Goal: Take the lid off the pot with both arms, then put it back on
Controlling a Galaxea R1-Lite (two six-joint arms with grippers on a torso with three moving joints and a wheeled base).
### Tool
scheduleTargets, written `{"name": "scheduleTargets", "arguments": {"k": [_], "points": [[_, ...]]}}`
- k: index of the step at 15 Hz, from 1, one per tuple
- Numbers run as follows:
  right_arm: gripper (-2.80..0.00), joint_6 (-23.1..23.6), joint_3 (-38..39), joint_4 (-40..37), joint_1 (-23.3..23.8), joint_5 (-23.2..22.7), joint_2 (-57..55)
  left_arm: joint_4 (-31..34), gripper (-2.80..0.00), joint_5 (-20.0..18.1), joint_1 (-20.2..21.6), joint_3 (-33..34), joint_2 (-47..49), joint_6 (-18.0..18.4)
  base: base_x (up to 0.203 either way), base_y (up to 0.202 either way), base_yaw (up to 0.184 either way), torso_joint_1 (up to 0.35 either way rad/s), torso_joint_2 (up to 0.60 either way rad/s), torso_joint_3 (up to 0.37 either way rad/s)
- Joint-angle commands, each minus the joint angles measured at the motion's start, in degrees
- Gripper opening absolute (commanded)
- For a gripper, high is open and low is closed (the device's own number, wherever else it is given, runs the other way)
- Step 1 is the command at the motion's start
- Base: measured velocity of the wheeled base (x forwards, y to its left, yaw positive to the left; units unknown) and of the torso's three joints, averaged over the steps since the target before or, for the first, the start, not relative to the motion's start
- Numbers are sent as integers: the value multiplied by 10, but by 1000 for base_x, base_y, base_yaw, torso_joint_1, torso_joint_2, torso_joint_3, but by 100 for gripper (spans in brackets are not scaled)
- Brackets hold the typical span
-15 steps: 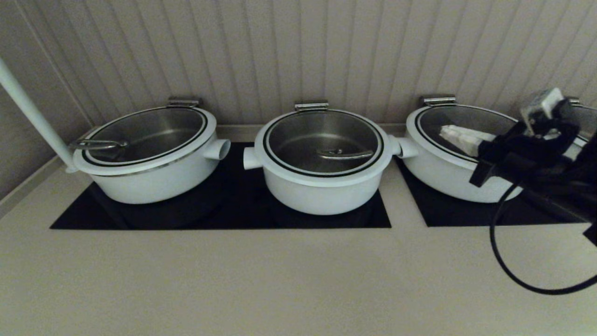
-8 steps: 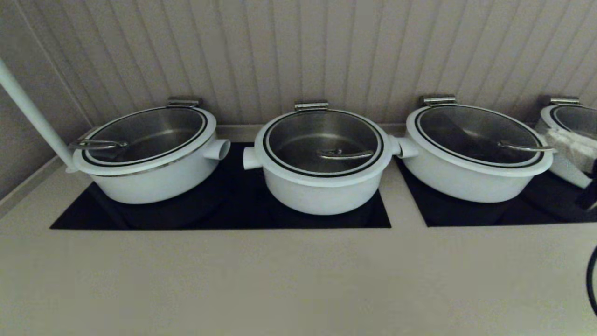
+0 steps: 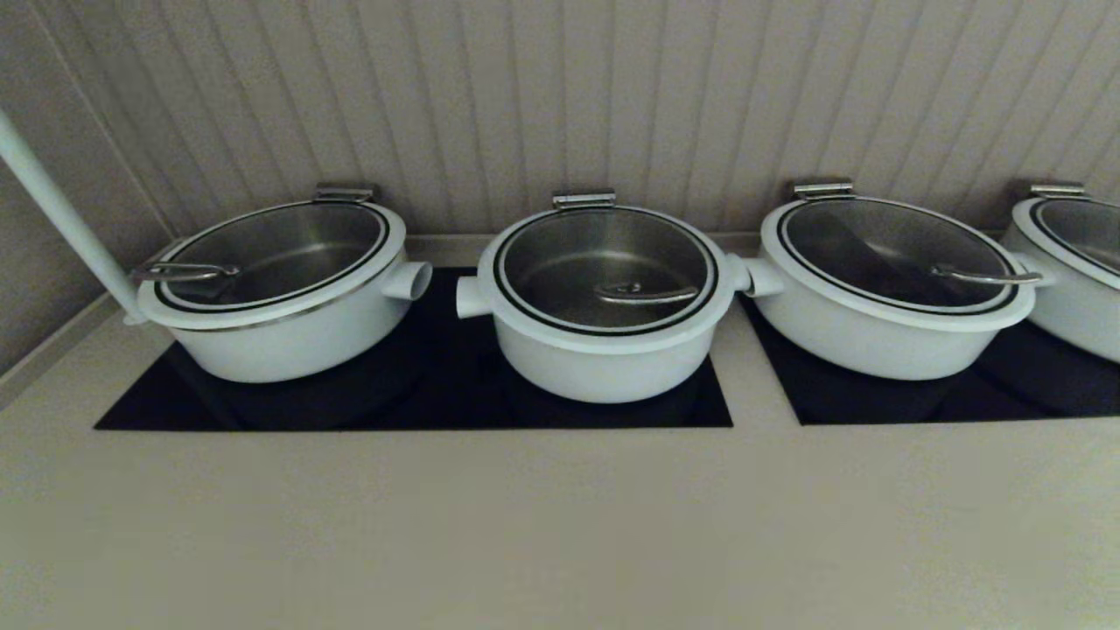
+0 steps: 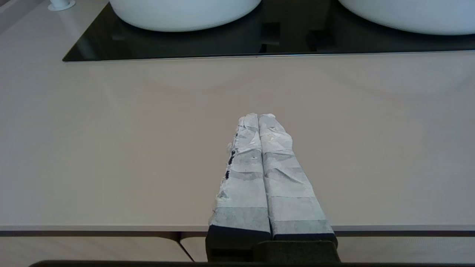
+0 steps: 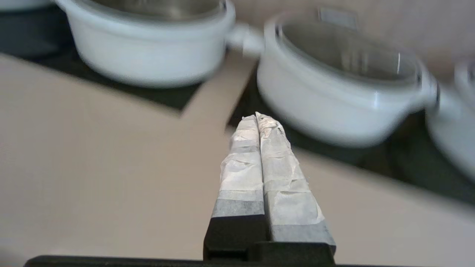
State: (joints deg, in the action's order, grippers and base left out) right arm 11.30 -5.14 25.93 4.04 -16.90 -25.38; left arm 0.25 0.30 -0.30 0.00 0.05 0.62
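Note:
The pot (image 3: 604, 372) stands in the middle of the row, white with a stub on each side. The lid (image 3: 604, 254) lies closed on it, its steel bar handle (image 3: 647, 293) toward the front and its hinge bracket (image 3: 584, 199) at the back. Neither arm shows in the head view. My left gripper (image 4: 258, 115) is shut and empty, low over the beige counter, well short of the pots. My right gripper (image 5: 256, 115) is shut and empty above the counter, in front of the gap between the middle pot (image 5: 148, 55) and the right pot (image 5: 334, 100).
Like white pots stand at the left (image 3: 280, 324), right (image 3: 884, 324) and far right (image 3: 1072, 280), all on black glass panels (image 3: 420, 402). A white pole (image 3: 61, 219) rises at the far left. A ribbed wall runs behind, and the broad beige counter (image 3: 525, 525) lies in front.
The right arm, which was in front of the right pot a second ago, has drawn back to the right and out of the head view. The pots and lids have not moved.

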Motion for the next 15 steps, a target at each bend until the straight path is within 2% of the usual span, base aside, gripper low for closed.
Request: {"name": "scheduleTargets", "arguments": {"k": [1,3,4,15], "points": [[-280,-7,32,-116,-17,46,197,0,-280,1,0,0,0,0,0,0,0,0,0,0],[-280,-29,46,-239,-28,134,252,0,-280,1,0,0,0,0,0,0,0,0,0,0],[-280,-45,51,-264,-31,146,253,0,-280,1,0,0,0,0,0,0,0,0,0,0],[-280,-51,51,-264,-32,147,253,0,-280,1,0,0,0,0,0,0,0,0,0,0]]}}
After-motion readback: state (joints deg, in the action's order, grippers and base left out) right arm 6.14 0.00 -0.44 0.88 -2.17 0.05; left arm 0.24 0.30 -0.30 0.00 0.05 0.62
